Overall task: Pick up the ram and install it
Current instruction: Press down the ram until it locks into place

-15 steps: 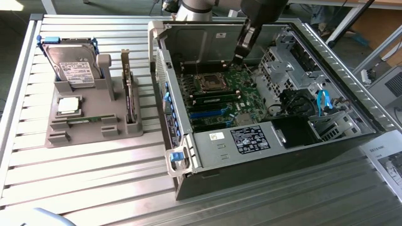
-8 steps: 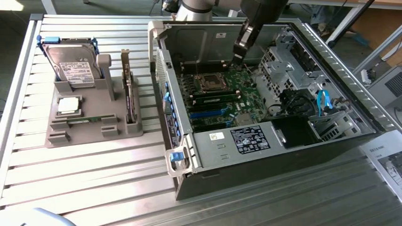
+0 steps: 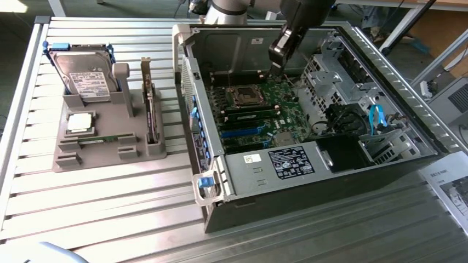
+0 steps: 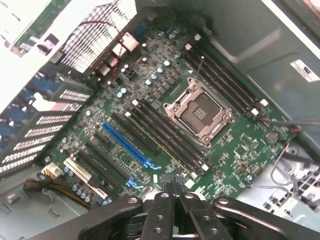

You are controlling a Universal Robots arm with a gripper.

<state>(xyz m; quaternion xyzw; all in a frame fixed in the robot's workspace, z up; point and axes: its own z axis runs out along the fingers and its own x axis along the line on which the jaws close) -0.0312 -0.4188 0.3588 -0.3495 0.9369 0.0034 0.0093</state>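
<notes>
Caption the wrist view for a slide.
Shut claw poised above the open computer's green motherboard, near the empty processor socket and dark memory slots.

1 slim green ram [image 3: 98, 141] lies flat in the grey tray [image 3: 87, 162]; just beside the silver processor [image 3: 79, 123]

A slatted metal table [image 3: 109, 213] is seen carrying a grey parts holder [image 3: 102, 150] toward the exterior view's left and an opened computer case [image 3: 307, 181] just beside it.
</notes>
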